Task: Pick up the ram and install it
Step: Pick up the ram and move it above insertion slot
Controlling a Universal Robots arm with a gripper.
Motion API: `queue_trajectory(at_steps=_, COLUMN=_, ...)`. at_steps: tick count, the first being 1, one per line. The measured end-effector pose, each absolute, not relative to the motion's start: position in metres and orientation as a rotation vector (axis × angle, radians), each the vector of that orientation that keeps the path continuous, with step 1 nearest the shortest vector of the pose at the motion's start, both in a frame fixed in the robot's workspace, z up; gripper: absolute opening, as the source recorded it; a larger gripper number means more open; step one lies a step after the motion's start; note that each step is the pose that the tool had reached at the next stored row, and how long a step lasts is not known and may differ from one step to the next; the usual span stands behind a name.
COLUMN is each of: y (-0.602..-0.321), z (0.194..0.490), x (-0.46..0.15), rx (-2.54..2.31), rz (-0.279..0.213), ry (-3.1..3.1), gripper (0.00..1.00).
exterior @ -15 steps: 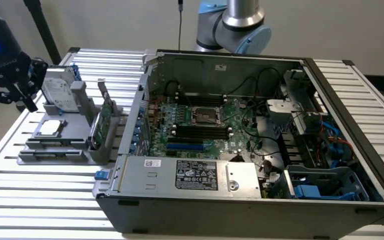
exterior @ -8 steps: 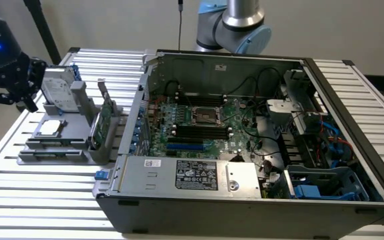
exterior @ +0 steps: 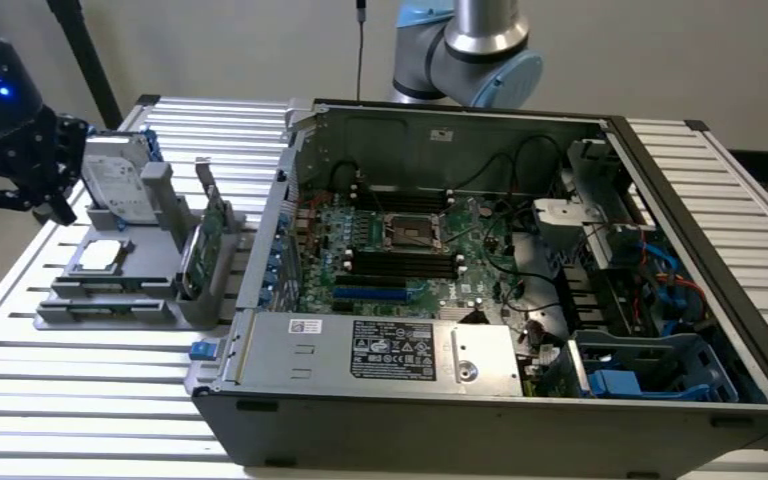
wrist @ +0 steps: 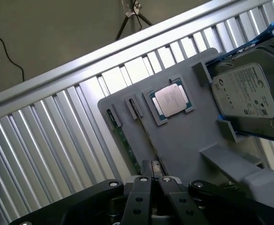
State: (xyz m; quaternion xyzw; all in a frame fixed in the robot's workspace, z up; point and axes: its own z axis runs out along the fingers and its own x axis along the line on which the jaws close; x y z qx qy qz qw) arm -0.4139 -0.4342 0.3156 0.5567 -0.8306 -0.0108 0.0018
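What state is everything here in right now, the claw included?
gripper, shut, holding nothing
ram, on edge in a tray slot, not held
processor chip, flat in its tray recess
hard drive, standing in its tray holder
computer case, side open

The gripper point(wrist: 152, 180) is closed, fingers pressed tip to tip, with black linkage bars splaying out behind the jaws on both sides. The arm point(exterior: 471, 50) stands upright, silver with blue caps.
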Motion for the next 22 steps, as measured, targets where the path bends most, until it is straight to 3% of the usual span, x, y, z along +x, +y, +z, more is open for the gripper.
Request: queue_trajectory(at_steps=22, y=-0.4351, z=0.3069, x=-0.4157, rx=2.02, rz=-0.032, ry=-2.395, gripper=0.11)
